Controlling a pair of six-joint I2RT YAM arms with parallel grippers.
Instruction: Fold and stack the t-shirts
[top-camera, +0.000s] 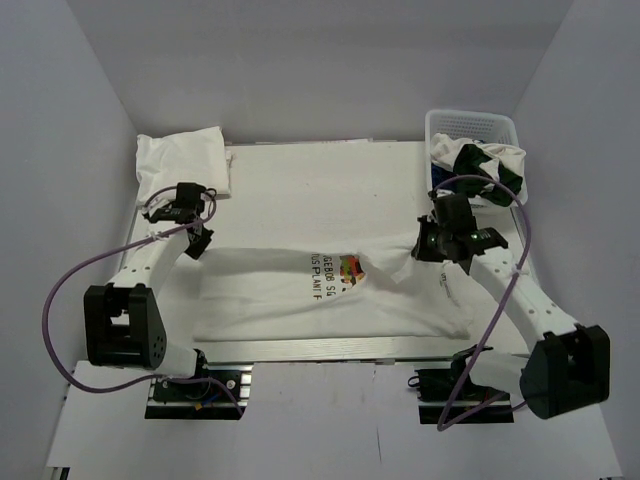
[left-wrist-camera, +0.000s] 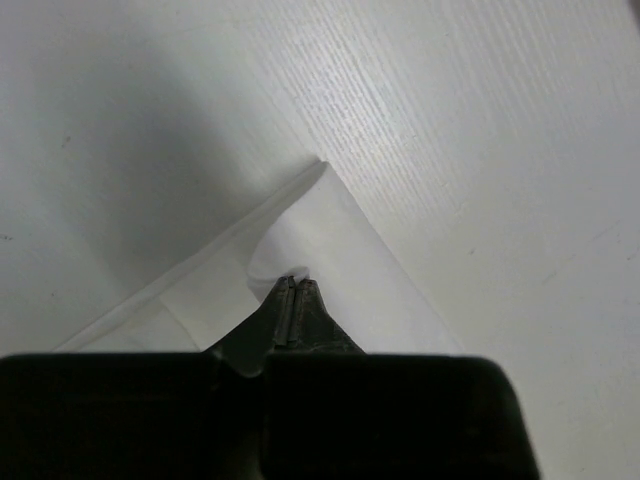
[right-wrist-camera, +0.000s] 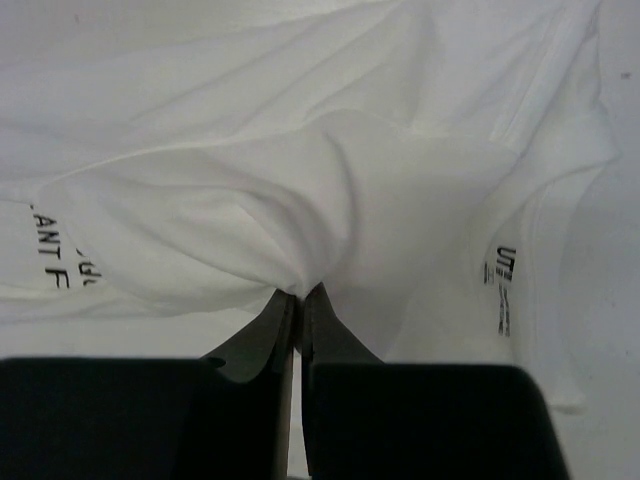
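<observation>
The printed t-shirt (top-camera: 330, 295) lies spread across the near half of the counter (top-camera: 320, 185), seemingly mid-fold. The left end effector (top-camera: 197, 243) is clenched on its left corner, and the right end effector (top-camera: 425, 243) is clenched on bunched cloth at its right side. Next, both likely must let go of the cloth. Farther back are a folded white shirt (top-camera: 180, 160) and a basket (top-camera: 470, 122) of shirts.

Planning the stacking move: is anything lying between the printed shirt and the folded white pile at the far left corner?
Nothing visible. Only bare table lies between the printed shirt and the folded pile; the left end effector grips the shirt's edge nearby.
</observation>
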